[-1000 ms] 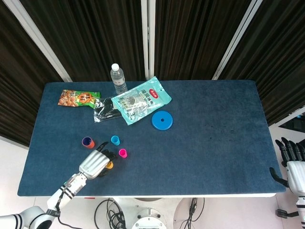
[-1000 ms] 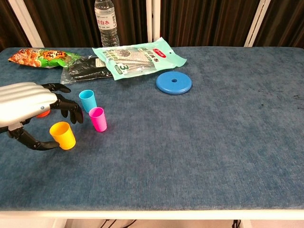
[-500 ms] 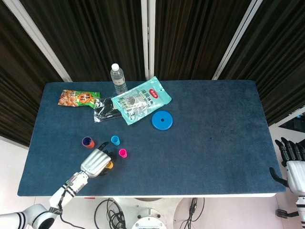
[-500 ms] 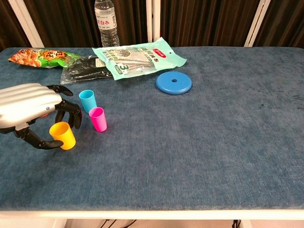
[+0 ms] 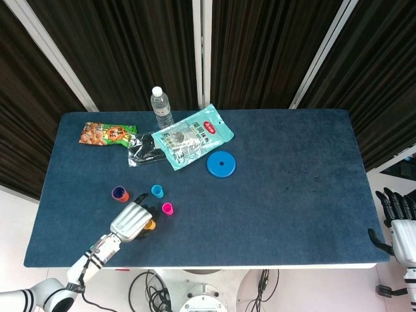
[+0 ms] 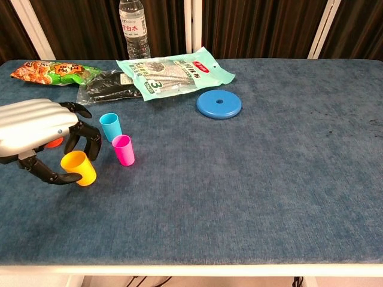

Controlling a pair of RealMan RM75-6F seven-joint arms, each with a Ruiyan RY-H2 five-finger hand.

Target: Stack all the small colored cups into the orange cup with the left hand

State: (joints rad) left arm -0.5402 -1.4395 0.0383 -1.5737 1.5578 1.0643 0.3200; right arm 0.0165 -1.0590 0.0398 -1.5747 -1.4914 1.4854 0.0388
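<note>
My left hand [image 6: 37, 130] [image 5: 129, 221] is at the table's near left, its thumb and fingers curled around a yellow cup [image 6: 79, 168] [image 5: 150, 225] that it grips just above the cloth. A pink cup [image 6: 123, 149] [image 5: 167, 208] stands upright right of it, and a blue cup [image 6: 110, 127] [image 5: 156, 190] just behind. The orange cup [image 5: 120, 194] has a purple inside; in the chest view only a sliver of the orange cup [image 6: 55, 142] shows behind my hand. My right hand [image 5: 398, 209] hangs off the table's right edge, holding nothing.
At the back left lie a snack bag [image 6: 51, 72], a black packet [image 6: 111, 89] and a green packet [image 6: 173, 72], with a water bottle [image 6: 134, 24] behind them. A blue disc [image 6: 219, 104] lies near the middle. The table's front edge [image 6: 191, 266] is close.
My left hand's fingers have closed in around the yellow cup, which has shifted slightly up and left. The other cups and the right hand have not moved.
</note>
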